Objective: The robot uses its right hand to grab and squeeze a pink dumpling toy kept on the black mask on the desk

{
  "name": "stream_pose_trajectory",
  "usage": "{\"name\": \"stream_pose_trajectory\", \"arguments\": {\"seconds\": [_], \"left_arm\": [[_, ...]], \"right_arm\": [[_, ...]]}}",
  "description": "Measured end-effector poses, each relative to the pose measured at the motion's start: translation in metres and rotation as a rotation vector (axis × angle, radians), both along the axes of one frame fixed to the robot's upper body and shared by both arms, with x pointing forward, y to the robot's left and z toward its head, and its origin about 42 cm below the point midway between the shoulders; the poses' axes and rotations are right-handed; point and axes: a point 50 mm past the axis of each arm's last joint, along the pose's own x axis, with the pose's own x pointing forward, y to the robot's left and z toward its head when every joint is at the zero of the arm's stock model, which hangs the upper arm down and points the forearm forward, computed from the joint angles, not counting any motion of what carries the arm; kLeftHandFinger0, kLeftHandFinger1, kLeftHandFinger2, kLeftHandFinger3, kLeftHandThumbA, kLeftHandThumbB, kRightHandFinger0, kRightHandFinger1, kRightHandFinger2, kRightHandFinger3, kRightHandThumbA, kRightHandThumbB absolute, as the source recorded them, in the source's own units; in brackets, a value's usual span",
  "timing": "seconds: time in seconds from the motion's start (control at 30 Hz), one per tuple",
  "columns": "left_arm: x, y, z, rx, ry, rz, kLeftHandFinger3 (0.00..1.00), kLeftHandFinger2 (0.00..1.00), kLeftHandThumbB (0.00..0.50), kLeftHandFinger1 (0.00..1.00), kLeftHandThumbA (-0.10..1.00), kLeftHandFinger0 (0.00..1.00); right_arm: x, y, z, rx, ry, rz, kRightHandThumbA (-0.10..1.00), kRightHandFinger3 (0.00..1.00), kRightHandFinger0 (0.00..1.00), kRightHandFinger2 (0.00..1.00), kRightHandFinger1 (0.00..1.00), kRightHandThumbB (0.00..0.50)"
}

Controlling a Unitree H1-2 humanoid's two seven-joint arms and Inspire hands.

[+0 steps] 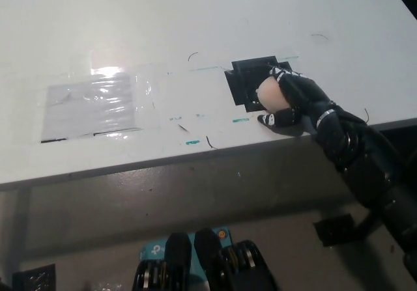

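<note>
At the far left of the white table (pixel 195 17) a clear plastic sheet (pixel 98 102) lies flat, glossy and wrinkled, catching a bright glare, with thin green and black pen marks scattered to its right. The left robot hand does not show in this view. Further right sits the black mask (pixel 246 77), a flat, matte, square-edged patch close to the near edge of the table. On its near right corner rests the pink dumpling toy (pixel 268 96), a pale, rounded, smooth lump, with only its left side visible. The black right robot hand (pixel 294 103) is wrapped around the toy from the right, fingers curled over the top and thumb tucked under the near side, so it is grasping the toy. The toy looks light and soft, likely to give under pressure and spring back; around its plump middle seems the best hold, since the smooth skin may slip at the ends.
</note>
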Motion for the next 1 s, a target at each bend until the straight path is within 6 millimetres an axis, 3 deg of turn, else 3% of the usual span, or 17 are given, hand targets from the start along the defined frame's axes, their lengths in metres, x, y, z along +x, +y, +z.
{"name": "stream_pose_trajectory", "arguments": {"seconds": [0.03, 0.07, 0.13, 0.17, 0.27, 0.3, 0.33, 0.37, 0.4, 0.47, 0.53, 0.57, 0.67, 0.7, 0.77, 0.87, 1.0], "left_arm": [[0.0, 0.0, 0.0, 0.0, 0.0, 0.0, 0.21, 0.13, 0.5, 0.03, 0.98, 0.0], [0.0, 0.0, 0.0, 0.0, 0.0, 0.0, 0.21, 0.13, 0.5, 0.03, 0.98, 0.0], [0.0, 0.0, 0.0, 0.0, 0.001, 0.0, 0.2, 0.12, 0.5, 0.02, 0.98, 0.0], [0.0, 0.0, 0.0, -0.001, 0.001, 0.0, 0.2, 0.12, 0.5, 0.02, 0.98, 0.0], [0.0, 0.0, 0.0, -0.001, 0.002, 0.001, 0.19, 0.12, 0.5, 0.02, 0.99, 0.0], [0.0, 0.0, 0.0, -0.001, 0.002, 0.001, 0.19, 0.11, 0.5, 0.01, 0.98, 0.0], [0.0, 0.0, 0.0, -0.001, 0.002, 0.001, 0.18, 0.11, 0.5, 0.01, 0.98, 0.0], [-0.001, 0.0, 0.0, -0.001, 0.002, 0.001, 0.18, 0.11, 0.5, 0.02, 0.99, 0.0], [-0.001, 0.0, 0.0, -0.001, 0.002, 0.001, 0.19, 0.11, 0.5, 0.02, 0.99, 0.0], [-0.001, 0.0, 0.0, -0.001, 0.002, 0.001, 0.19, 0.13, 0.5, 0.03, 0.99, 0.0], [-0.001, 0.0, -0.001, -0.001, 0.003, 0.001, 0.2, 0.12, 0.5, 0.02, 1.0, 0.0], [-0.001, 0.0, -0.001, -0.001, 0.004, 0.001, 0.19, 0.12, 0.5, 0.02, 0.99, 0.0], [-0.001, 0.0, -0.001, -0.001, 0.004, 0.0, 0.2, 0.13, 0.5, 0.03, 0.98, 0.0], [-0.001, 0.0, -0.001, -0.002, 0.004, 0.0, 0.21, 0.15, 0.5, 0.03, 0.99, 0.0], [-0.001, 0.0, -0.001, -0.002, 0.005, -0.001, 0.22, 0.16, 0.5, 0.05, 0.98, 0.0], [-0.001, -0.001, -0.001, -0.001, 0.006, -0.002, 0.21, 0.15, 0.5, 0.04, 0.99, 0.0], [-0.004, 0.0, -0.003, -0.001, 0.011, -0.001, 0.19, 0.15, 0.5, 0.03, 0.98, 0.0]], "right_arm": [[0.001, 0.0, 0.0, -0.002, 0.002, 0.007, 0.51, 1.0, 0.77, 0.94, 0.77, 0.042], [0.002, -0.001, 0.0, -0.003, 0.005, 0.015, 0.48, 1.0, 0.65, 0.87, 0.67, 0.053], [0.002, -0.002, -0.001, -0.001, 0.008, 0.026, 0.03, 1.0, 0.08, 0.27, 0.05, 0.0], [0.002, -0.002, -0.002, 0.003, 0.009, 0.036, -0.09, 1.0, 0.01, 0.22, 0.0, 0.0], [0.002, -0.004, -0.003, 0.009, -0.004, 0.06, -0.1, 0.91, 0.04, 0.38, 0.17, 0.0], [0.001, -0.004, -0.002, 0.011, -0.013, 0.071, -0.1, 0.42, 0.03, 0.23, 0.13, 0.0], [0.001, -0.004, -0.003, 0.012, -0.02, 0.077, -0.1, 0.17, 0.01, 0.11, 0.03, 0.0], [0.001, -0.003, -0.003, 0.015, -0.029, 0.084, -0.1, 0.06, 0.0, 0.04, 0.0, 0.0], [0.0, -0.002, -0.004, 0.019, -0.041, 0.092, -0.1, 0.05, 0.0, 0.05, 0.03, 0.0], [-0.003, 0.0, -0.007, 0.03, -0.079, 0.108, -0.1, 0.13, 0.32, 0.2, 0.36, 0.035], [-0.007, 0.001, -0.012, 0.039, -0.118, 0.107, -0.1, 0.18, 0.39, 0.28, 0.17, 0.094], [-0.008, 0.001, -0.014, 0.045, -0.139, 0.106, -0.1, 0.24, 0.4, 0.45, 0.2, 0.121], [-0.012, 0.001, -0.018, 0.059, -0.193, 0.105, -0.1, 0.31, 0.0, 0.61, 0.16, 0.129], [-0.014, 0.001, -0.019, 0.069, -0.216, 0.104, -0.1, 0.31, 0.16, 0.57, 0.18, 0.152], [-0.016, 0.001, -0.021, 0.082, -0.242, 0.099, -0.1, 0.3, 0.01, 0.53, 0.19, 0.132], [-0.021, 0.004, -0.023, 0.118, -0.297, 0.101, -0.1, 0.39, 0.0, 0.6, 0.29, 0.141], [-0.028, 0.011, -0.019, 0.175, -0.359, 0.109, -0.1, 0.45, 0.0, 0.63, 0.28, 0.164]]}}
